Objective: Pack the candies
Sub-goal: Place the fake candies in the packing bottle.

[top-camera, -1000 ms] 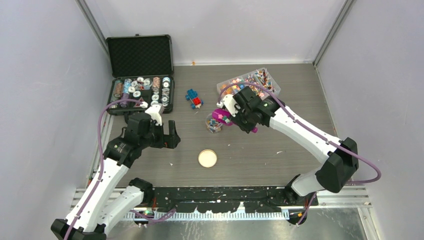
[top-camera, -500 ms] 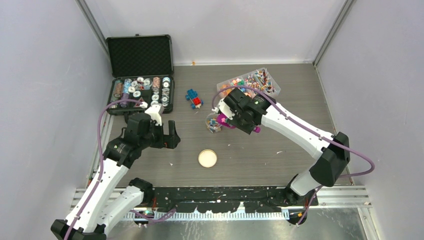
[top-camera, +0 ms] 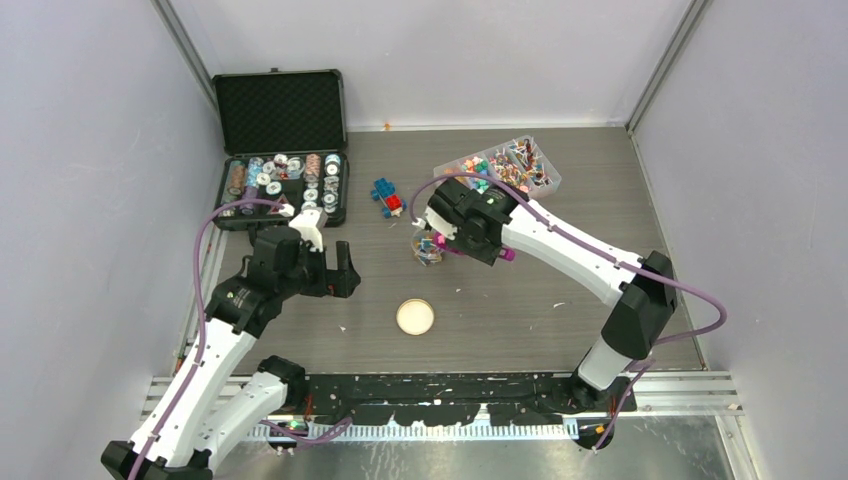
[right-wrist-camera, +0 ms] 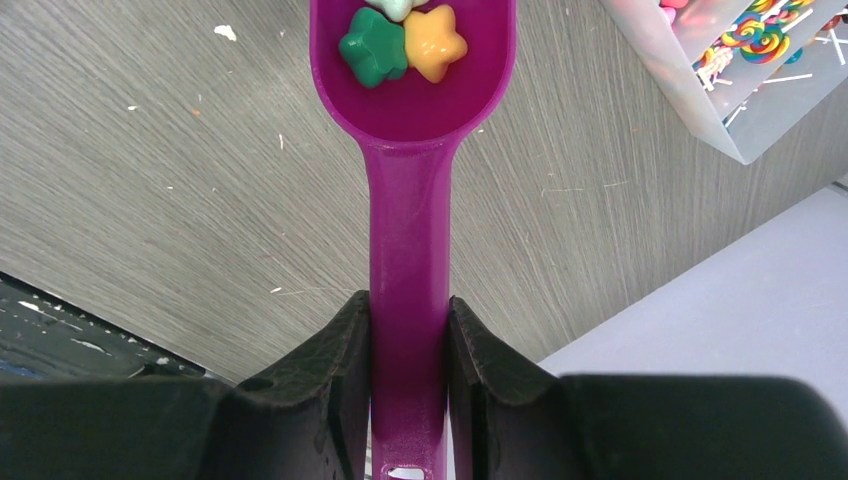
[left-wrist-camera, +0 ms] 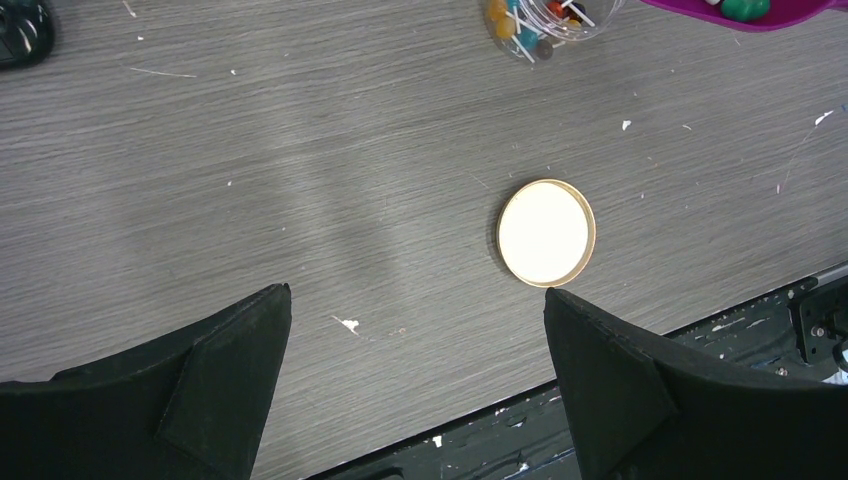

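Note:
Loose candies (top-camera: 510,165) fill a clear tray (top-camera: 545,185) at the back right, whose corner also shows in the right wrist view (right-wrist-camera: 700,90). My right gripper (right-wrist-camera: 408,305) is shut on the handle of a purple scoop (right-wrist-camera: 410,110). The scoop carries a green and an orange star candy (right-wrist-camera: 400,42). Its bowl hangs right by the mouth of a small clear jar (top-camera: 428,247) holding some candies (left-wrist-camera: 530,30). A round white lid (top-camera: 415,317) lies flat in front of the jar. Left of the lid, my left gripper (left-wrist-camera: 412,300) hangs open over bare table.
An open black case (top-camera: 283,185) of poker chips stands at the back left. A blue-and-red toy brick figure (top-camera: 388,197) lies between the case and the jar. Grey walls close in the table, and a black rail (top-camera: 450,385) runs along the near edge.
My right arm has turned the scoop a little while its bowl stayed at the jar. The left arm has not moved.

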Controlling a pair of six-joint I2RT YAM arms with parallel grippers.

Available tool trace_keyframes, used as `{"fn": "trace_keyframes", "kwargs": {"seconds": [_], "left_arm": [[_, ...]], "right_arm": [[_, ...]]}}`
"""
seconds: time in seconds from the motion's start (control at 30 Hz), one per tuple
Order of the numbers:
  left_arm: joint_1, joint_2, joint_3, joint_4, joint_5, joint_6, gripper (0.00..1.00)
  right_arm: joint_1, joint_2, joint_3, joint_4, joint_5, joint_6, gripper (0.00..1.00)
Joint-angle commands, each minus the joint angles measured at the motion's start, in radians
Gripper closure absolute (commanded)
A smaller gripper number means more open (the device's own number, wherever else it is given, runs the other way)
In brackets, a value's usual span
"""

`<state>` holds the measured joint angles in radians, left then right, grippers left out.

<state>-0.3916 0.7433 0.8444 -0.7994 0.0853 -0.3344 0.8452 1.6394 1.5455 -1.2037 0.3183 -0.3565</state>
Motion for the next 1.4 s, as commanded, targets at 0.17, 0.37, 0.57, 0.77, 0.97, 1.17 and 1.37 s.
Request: {"fn": "trace_keyframes", "kwargs": {"seconds": [0.17,0.37,0.57,0.77,0.97,1.17,1.37], "left_arm": [[-0.003,-0.021,-0.004,0.016,-0.010,0.009,0.01],[-0.003,-0.025,-0.004,0.017,-0.012,0.009,0.01],[-0.003,-0.031,-0.005,0.017,-0.009,0.008,0.01],[-0.003,-0.031,-0.005,0.018,-0.007,0.008,0.00],[-0.005,-0.032,-0.005,0.018,-0.007,0.008,0.01],[-0.004,-0.029,-0.005,0.017,-0.007,0.008,0.01],[-0.006,-0.024,-0.004,0.017,-0.007,0.008,0.01]], "right_arm": [[0.013,0.041,0.089,-0.051,0.078,0.006,0.99],[0.018,0.068,0.110,-0.064,0.103,0.010,1.00],[0.028,0.088,0.129,-0.077,0.129,0.012,1.00],[0.032,0.108,0.142,-0.093,0.154,0.013,1.00],[0.034,0.111,0.155,-0.101,0.164,0.013,0.99],[0.033,0.105,0.151,-0.100,0.169,0.008,1.00],[0.024,0.050,0.120,-0.069,0.158,-0.002,1.00]]}}
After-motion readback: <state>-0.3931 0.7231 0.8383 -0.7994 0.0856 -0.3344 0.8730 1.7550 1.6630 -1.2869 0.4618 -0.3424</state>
